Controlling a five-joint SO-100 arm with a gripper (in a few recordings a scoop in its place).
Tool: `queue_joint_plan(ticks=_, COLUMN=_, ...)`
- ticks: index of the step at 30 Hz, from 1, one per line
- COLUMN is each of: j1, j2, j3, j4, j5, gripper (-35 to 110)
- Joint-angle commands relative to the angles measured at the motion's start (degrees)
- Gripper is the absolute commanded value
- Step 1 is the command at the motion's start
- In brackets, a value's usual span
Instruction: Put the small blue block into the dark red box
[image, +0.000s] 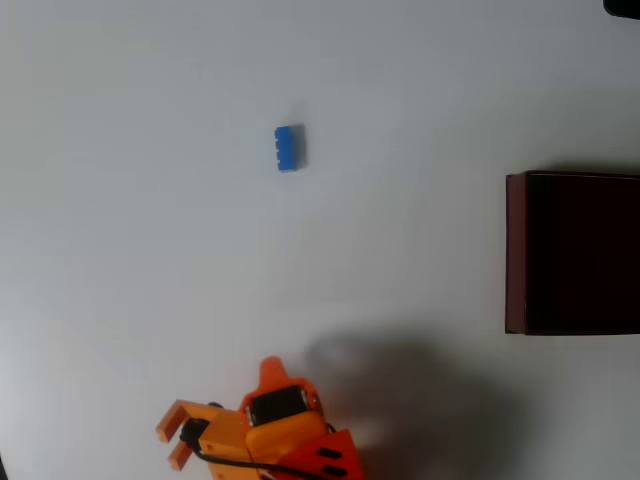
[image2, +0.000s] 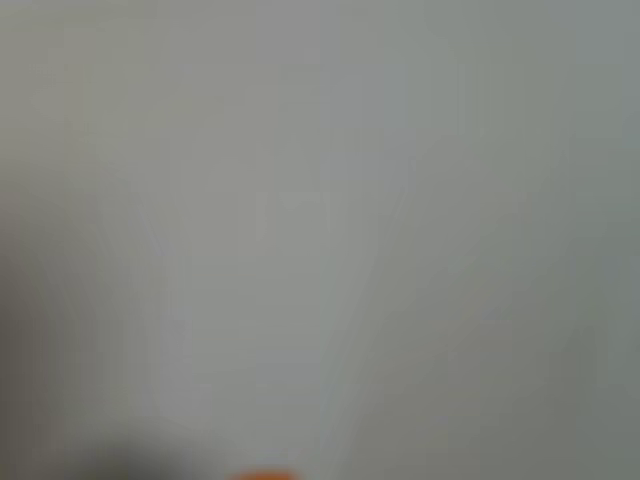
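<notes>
Overhead view: dark red box (image: 515, 250) holds nothing visible.

Plain white table (image: 120, 250), dark corner object (image: 622, 7)

The overhead view looks straight down from well above onto a pale counter (image: 150, 250). From that height it takes in a wide stretch of the surface. The orange arm (image: 290, 430) enters at the bottom edge, its gripper (image: 175, 440) pointing toward the picture's left. The small blue block (image: 288, 148) lies in the upper middle, and the dark red box (image: 515, 250) is cut off by the right edge.

The wrist view rides on the arm and faces the same pale counter (image2: 320, 220) from very close, so the picture is blurred. A sliver of orange (image2: 262, 475) shows at its bottom edge. The two views share the bare counter surface near the arm.
</notes>
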Motion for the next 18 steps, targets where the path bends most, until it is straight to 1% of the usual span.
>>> queue_joint_plan(ticks=1, j1=1.8, j2=0.3, j3=0.2, j4=0.8, j5=2.2, gripper=0)
queue_joint_plan(ticks=13, j1=2.2, j2=0.3, j3=0.2, j4=0.8, j5=2.2, gripper=0)
queue_joint_plan(ticks=17, j1=3.7, j2=0.4, j3=0.4, j4=-0.6, j5=6.9, gripper=0)
queue_joint_plan(ticks=18, j1=4.4, j2=0.4, j3=-0.2, j4=-1.1, j5=10.3, gripper=0)
